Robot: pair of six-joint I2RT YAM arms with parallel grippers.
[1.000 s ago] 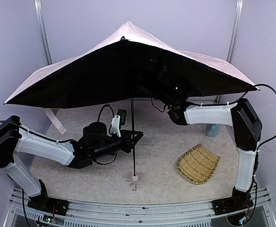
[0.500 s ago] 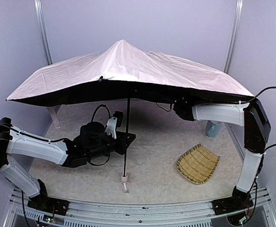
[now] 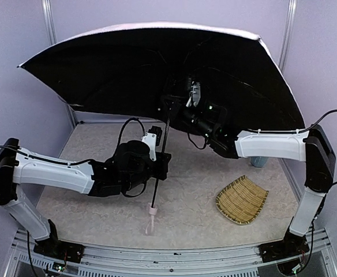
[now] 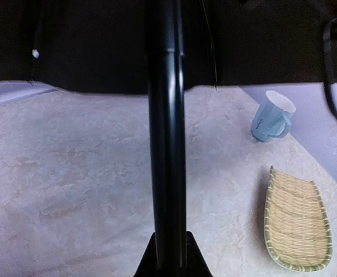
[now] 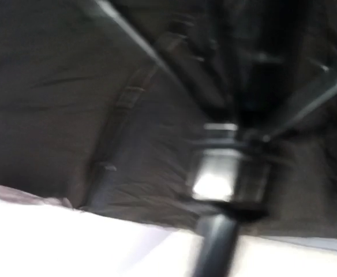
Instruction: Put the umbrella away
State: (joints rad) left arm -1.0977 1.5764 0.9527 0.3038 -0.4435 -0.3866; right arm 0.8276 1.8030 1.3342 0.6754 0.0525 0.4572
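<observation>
The umbrella (image 3: 128,75) is open and tilted back, so its black lining faces the camera and only a pale pink rim shows on top. Its thin black shaft (image 3: 160,167) slants down to the small pink handle (image 3: 152,212) just above the table. My left gripper (image 3: 163,164) is shut on the shaft, which runs up between the fingertips (image 4: 149,261) in the left wrist view (image 4: 167,144). My right gripper (image 3: 175,108) is up under the canopy at the shaft's runner (image 5: 217,179). That view is blurred and its fingers do not show.
A woven straw tray (image 3: 242,199) lies at the right front, also in the left wrist view (image 4: 297,222). A pale blue mug (image 4: 270,118) stands behind it, mostly hidden by the right arm in the top view (image 3: 259,161). Metal frame posts (image 3: 287,34) stand at the back corners.
The canopy has tipped back from pink top showing to black underside showing. The right gripper has moved slightly down at the shaft under the canopy. The left gripper has barely shifted, still gripping the shaft.
</observation>
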